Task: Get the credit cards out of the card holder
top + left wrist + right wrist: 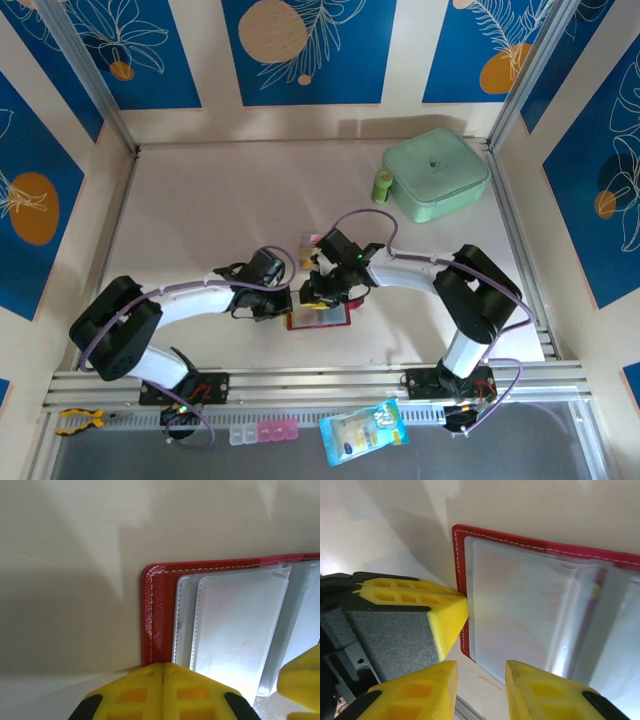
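Apparently the two arms share the work here. On the left, the left gripper (163, 674) has its yellow fingers pressed together with no gap. Its tip rests on the outer red border of the card holder (155, 610), I think to pin it flat so that it cannot slide on the table (200, 220). The card holder lies open near the front edge, between the two grippers. It is a flat red wallet with white stitching along the rim and a rounded corner. Inside it are several clear pockets (235, 625), greyish and shiny, stacked one over the other like pages. In the right wrist view a faint pink tint shows through the nearest pocket, but I cannot tell whether a card is inside. Further right, the right gripper (480, 680) hangs just over the near edge of the pockets with its jaws apart and nothing between them, probably ready to catch a pocket edge or a card. Just behind the right wrist, a whitish card with pink marking (310, 243) lies on the table, outside the holder. I judge the task partly done.
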### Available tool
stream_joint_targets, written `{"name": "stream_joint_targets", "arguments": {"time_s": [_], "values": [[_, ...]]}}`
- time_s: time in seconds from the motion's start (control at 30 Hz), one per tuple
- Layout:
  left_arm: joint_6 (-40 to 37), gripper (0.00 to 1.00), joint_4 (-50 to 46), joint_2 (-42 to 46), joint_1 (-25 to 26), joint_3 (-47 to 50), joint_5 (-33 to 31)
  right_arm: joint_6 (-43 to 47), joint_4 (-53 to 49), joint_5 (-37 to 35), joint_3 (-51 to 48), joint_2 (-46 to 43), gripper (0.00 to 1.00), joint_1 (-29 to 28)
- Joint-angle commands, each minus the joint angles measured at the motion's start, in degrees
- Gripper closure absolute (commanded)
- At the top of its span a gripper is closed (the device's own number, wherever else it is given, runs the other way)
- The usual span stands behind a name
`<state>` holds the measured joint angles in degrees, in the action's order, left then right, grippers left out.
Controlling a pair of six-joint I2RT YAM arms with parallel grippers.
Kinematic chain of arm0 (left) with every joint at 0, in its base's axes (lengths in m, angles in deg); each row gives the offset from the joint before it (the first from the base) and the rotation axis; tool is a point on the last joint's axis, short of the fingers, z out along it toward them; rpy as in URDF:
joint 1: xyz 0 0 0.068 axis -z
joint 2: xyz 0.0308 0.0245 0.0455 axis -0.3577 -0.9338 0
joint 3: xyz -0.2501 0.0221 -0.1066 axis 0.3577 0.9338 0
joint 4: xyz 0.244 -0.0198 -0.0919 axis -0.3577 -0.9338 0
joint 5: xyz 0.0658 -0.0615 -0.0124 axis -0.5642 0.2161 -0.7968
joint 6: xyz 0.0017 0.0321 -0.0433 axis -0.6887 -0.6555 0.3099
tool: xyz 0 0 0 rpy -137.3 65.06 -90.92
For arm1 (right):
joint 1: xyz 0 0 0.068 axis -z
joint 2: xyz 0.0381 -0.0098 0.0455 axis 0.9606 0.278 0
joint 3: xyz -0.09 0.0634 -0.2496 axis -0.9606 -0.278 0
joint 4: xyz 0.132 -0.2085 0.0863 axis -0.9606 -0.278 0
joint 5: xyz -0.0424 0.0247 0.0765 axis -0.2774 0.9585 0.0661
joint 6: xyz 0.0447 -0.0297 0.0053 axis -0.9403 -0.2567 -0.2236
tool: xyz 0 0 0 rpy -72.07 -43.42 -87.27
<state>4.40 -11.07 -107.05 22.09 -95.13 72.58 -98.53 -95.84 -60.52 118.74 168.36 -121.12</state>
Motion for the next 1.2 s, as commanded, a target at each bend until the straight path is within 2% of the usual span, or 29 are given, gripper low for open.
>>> {"name": "stream_joint_targets", "arguments": {"time_s": [0.0,0.5,0.87,1.17], "values": [[-1.11,0.97,-2.28,-0.55,0.29,-0.49,-0.38,-0.83,-0.47,0.0,1.94,1.58,0.71,-1.06],[-0.92,0.97,-2.15,-0.96,0.31,0.2,0.02,-0.51,-5.31,-3.93,5.32,6.08,0.73,-3.31],[-0.9,0.97,-1.92,-1.68,0.36,0.22,0.28,1.44,-10.89,-7.83,5.86,5.07,0.73,-2.84],[-0.85,0.96,-2.19,-1.63,0.29,0.02,0.19,2.65,-9.91,-6.09,3.62,3.08,0.74,-0.83]]}}
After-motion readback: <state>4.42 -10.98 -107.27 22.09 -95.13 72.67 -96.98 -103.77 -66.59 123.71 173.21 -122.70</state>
